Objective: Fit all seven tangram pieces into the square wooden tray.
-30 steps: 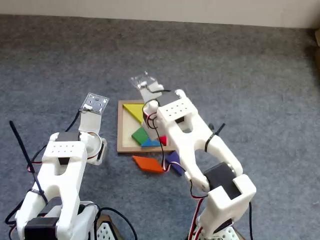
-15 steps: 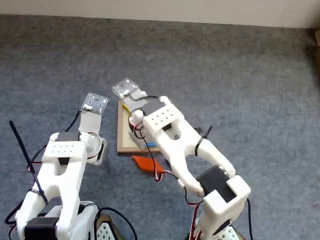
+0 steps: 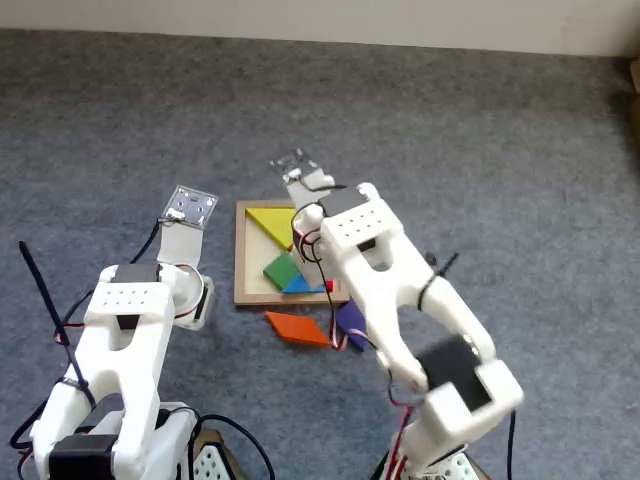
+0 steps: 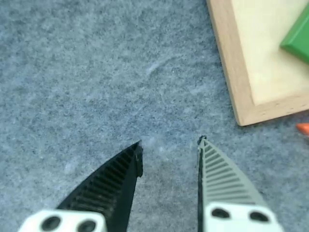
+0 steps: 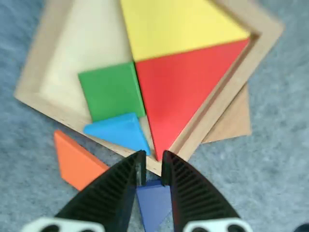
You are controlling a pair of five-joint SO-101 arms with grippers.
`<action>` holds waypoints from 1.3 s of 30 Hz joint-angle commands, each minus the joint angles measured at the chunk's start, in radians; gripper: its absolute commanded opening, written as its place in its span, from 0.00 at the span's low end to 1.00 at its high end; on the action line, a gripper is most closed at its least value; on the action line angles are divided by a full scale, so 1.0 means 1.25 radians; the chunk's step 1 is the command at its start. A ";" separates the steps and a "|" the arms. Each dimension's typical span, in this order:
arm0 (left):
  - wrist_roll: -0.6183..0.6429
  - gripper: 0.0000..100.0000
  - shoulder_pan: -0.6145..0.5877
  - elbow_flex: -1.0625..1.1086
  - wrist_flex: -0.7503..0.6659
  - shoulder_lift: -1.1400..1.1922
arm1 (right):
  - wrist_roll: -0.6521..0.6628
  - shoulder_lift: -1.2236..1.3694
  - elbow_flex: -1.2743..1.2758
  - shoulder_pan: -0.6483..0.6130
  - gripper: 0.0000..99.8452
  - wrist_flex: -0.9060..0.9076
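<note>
On the grey carpeted bench, the square wooden tray (image 3: 241, 262) lies between the two arms, partly filled. A large yellow triangle (image 5: 178, 24) and a large red triangle (image 5: 183, 92) lie edge to edge and fill one half of it. A green square (image 5: 111, 92) touches the red triangle's side, and a small blue triangle (image 5: 120, 131) sits just beside the square, against the tray's rim. The rest of the tray floor is bare wood. Outside it, an orange parallelogram (image 3: 297, 328) rests on the carpet near the rim, an indigo triangle (image 3: 350, 318) lies just off the tray's corner, and a flat tan piece (image 5: 231, 123) rests against the tray's outer edge on the red triangle's side. The right claw (image 5: 153, 166) hangs over that corner, its fingers only a sliver apart and grasping nothing I can make out; the indigo triangle shows through the gap. The left claw (image 4: 170, 142) is released, its jaws about half open over bare carpet just beside another corner of the tray and touching nothing.
</note>
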 commanded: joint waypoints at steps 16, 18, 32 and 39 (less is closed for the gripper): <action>-0.004 0.18 -0.006 -0.001 -0.010 -0.021 | -0.001 -0.028 0.145 -0.015 0.06 -0.168; -0.004 0.18 -0.004 -0.001 -0.010 -0.021 | -0.001 -0.033 0.136 0.002 0.06 -0.114; -0.001 0.18 -0.008 -0.001 -0.010 -0.021 | -0.048 -0.185 0.071 0.141 0.16 -0.141; 0.000 0.19 -0.008 -0.002 -0.010 -0.021 | -0.137 -0.030 0.062 0.158 0.30 -0.144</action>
